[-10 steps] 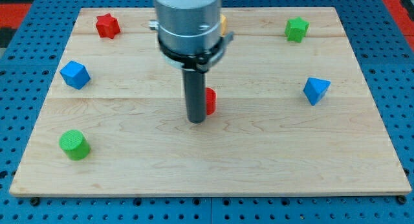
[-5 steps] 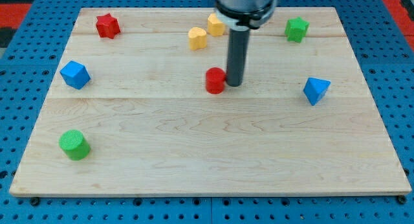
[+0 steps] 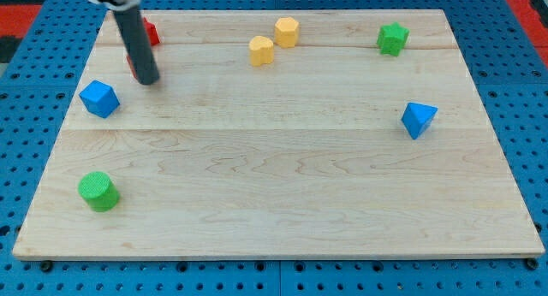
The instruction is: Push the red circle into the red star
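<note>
Now your tip [image 3: 148, 80], with no hand to grip, hides the red circle [image 3: 131, 65] beside the red star [image 3: 151, 31]; overshoot could scatter both.

Bright even light, soft short shadows, sharp focus, no glare

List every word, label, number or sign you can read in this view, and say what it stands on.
None: no readable text, number or sign shows anywhere. The wooden board, the coloured blocks, the rod above my tip and the blue perforated table around the board are all bare of markings.
</note>
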Available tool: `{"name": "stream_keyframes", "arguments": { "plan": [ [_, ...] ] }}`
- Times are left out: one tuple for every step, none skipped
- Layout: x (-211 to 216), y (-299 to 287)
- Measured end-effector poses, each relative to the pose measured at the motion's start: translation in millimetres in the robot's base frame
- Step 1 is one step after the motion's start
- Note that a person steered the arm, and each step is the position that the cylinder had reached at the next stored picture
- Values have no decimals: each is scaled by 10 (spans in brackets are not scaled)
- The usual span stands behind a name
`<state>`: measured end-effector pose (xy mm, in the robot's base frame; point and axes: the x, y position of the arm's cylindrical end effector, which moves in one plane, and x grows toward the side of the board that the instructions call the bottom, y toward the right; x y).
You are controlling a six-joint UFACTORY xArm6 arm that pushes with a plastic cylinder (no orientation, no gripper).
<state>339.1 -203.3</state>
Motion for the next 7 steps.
{"name": "stream_keyframes", "arguments": {
  "plan": [
    [-322,-380],
    [-125,-466],
    [-119,-694],
    [-119,-625],
    [-159,-499],
    [-214,-494],
    [-250,-494]
  ]
}}
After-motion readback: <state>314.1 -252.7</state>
